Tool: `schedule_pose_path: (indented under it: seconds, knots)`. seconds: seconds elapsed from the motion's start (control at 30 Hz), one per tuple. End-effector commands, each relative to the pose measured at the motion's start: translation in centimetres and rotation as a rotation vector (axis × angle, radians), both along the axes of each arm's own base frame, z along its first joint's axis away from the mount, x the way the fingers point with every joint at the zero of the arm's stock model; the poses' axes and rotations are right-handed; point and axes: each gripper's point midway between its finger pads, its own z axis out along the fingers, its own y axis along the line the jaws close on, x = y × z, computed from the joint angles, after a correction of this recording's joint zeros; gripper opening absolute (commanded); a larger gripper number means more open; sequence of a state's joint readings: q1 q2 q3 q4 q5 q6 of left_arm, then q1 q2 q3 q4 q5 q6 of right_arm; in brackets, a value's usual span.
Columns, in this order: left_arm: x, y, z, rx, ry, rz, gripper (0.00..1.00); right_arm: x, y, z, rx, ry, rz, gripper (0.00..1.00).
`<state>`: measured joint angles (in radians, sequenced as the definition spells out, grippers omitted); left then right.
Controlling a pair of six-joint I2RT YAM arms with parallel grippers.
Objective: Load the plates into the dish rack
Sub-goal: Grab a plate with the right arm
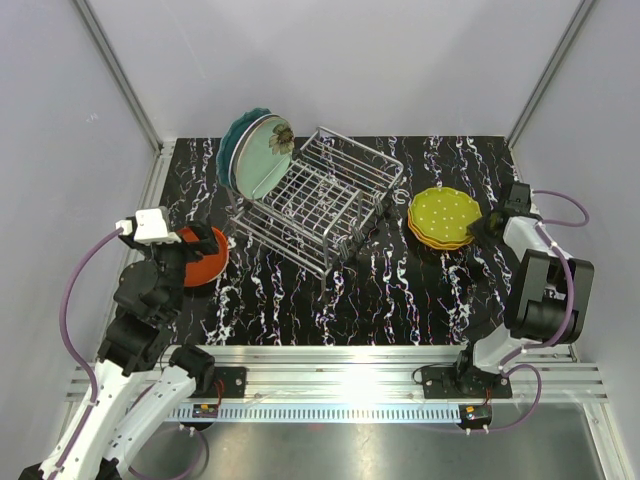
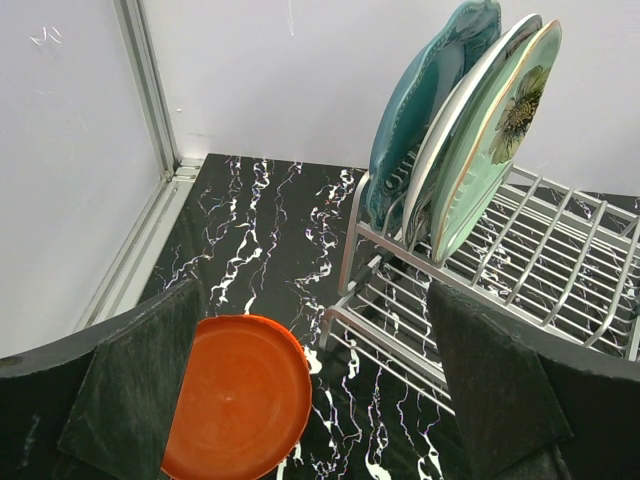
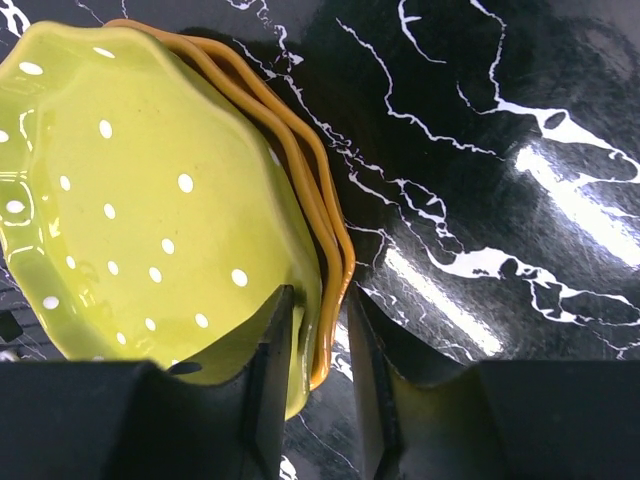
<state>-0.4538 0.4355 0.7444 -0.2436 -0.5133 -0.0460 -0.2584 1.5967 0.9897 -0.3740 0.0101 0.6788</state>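
Right end effector (image 3: pixel 320 305) astride plate stack (image 3: pixel 150 180), grip unclear; left end effector (image 2: pixel 312 295) released; rack (image 2: pixel 560 250): three plates (image 2: pixel 455 130)

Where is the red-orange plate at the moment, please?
In the top view, the red-orange plate lies at the left of the table, under the left hand, just left of the dish rack.

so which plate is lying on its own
The red-orange plate, flat on the table at the left. Three plates stand in the dish rack, and the yellow-green plate tops an orange stack.
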Motion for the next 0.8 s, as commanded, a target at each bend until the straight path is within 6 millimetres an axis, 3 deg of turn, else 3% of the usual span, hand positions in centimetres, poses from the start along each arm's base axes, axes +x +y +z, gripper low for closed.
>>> schedule_pose_path:
  seconds: [0.0,0.2,0.33,0.47,0.77]
  knots:
    - [0.1,0.1,1.1,-0.013,-0.033,0.014,0.99,1.6,-0.6,0.7,-0.009,-0.040,0.002,0.35]
    - [0.1,0.1,1.1,-0.013,-0.031,0.013,0.99,0.9,-0.6,0.6,-0.022,-0.023,0.001,0.24]
    - [0.0,0.1,1.2,-0.017,-0.036,0.010,0.99,0.7,-0.5,1.7,-0.026,-0.036,0.013,0.16]
    - [0.0,0.2,1.3,-0.020,-0.037,0.011,0.99,0.5,-0.3,3.6,-0.033,-0.069,0.023,0.01]
    - [-0.1,0.1,1.3,-0.020,-0.037,0.008,0.99,0.5,0.8,5.4,0.028,-0.112,0.046,0.00]
